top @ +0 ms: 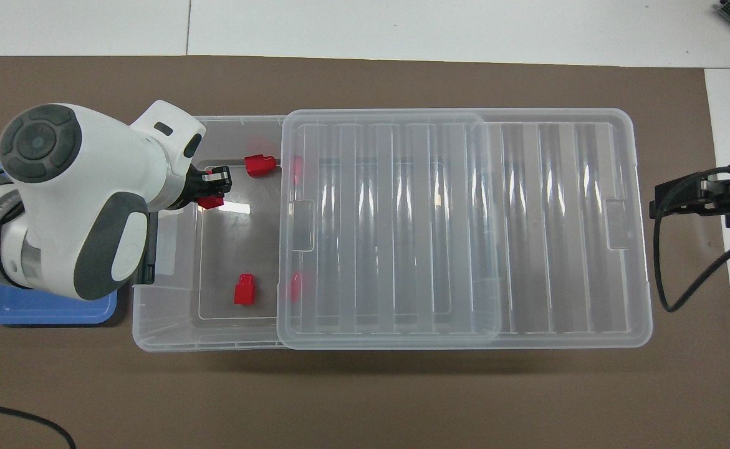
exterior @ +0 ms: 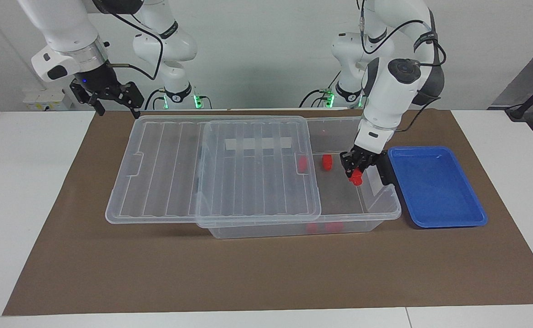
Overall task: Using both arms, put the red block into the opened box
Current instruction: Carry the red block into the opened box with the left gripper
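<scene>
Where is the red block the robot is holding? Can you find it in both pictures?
Facing view: the held red block hangs in the left gripper, over the box's open end, beside the black latch.
Overhead view: the same block shows at the gripper's tip, over the uncovered end.
Shared landmark: the lid, slid toward the right arm's end.

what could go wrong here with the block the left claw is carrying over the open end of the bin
The left claw is shut on a small red block over the open end of the large clear plastic bin. Let go from up there, the block may bounce or land on the loose red block on the floor beside it. The ribbed see-through lid is slid only partway, so a drift toward it could clip its edge.
</scene>
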Controlling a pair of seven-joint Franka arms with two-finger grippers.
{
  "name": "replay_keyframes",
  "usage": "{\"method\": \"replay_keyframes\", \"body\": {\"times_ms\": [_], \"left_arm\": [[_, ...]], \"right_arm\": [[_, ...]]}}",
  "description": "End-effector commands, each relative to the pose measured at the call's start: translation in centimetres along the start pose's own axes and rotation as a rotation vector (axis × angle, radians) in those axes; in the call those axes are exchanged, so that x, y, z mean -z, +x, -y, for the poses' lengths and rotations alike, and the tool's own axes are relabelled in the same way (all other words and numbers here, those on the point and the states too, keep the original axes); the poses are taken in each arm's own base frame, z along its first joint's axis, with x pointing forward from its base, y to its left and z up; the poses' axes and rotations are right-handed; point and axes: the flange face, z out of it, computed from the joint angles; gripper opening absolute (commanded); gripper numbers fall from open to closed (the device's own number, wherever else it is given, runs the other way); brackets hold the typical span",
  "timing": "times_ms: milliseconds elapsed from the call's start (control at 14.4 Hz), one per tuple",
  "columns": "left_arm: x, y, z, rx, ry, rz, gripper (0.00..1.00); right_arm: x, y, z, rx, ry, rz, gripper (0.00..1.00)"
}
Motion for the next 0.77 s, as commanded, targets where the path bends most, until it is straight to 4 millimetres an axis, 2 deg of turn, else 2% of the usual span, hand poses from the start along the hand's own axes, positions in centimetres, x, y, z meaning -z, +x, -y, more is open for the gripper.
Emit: {"method": "replay_keyframes", "body": {"times_ms": [0, 209, 348, 487, 557, 696], "left_arm": [[-2.2, -1.7, 0.3, -0.055, 0.007, -0.015, 0.00], [-3.3, -1.9, 0.2, -0.063, 0.008, -0.017, 0.00], [-5.2, -2.1, 0.5, -0.059, -0.002, -0.037, 0.00], [-7.5, -2.1, 0.6, -0.060, 0.000, -0.042, 0.00], [-8.4, -2.0, 0.7, -0.069, 0.012, -0.041, 0.00], [-8.9, -1.8, 0.7, -0.076, 0.017, -0.047, 0.00]], "right_arm": [[0.5, -0.1, -0.4, -0.014, 0.001, -0.039, 1.00], [0.3, -0.3, -0.1, -0.010, -0.007, -0.025, 1.00], [0.1, -0.4, 0.4, -0.001, -0.020, -0.015, 1.00], [0.2, -0.5, -0.3, -0.016, -0.026, -0.005, 1.00], [0.1, -0.6, 0.0, -0.011, -0.028, -0.004, 1.00], [0.1, -0.6, -0.5, -0.018, -0.026, -0.003, 1.00]]}}
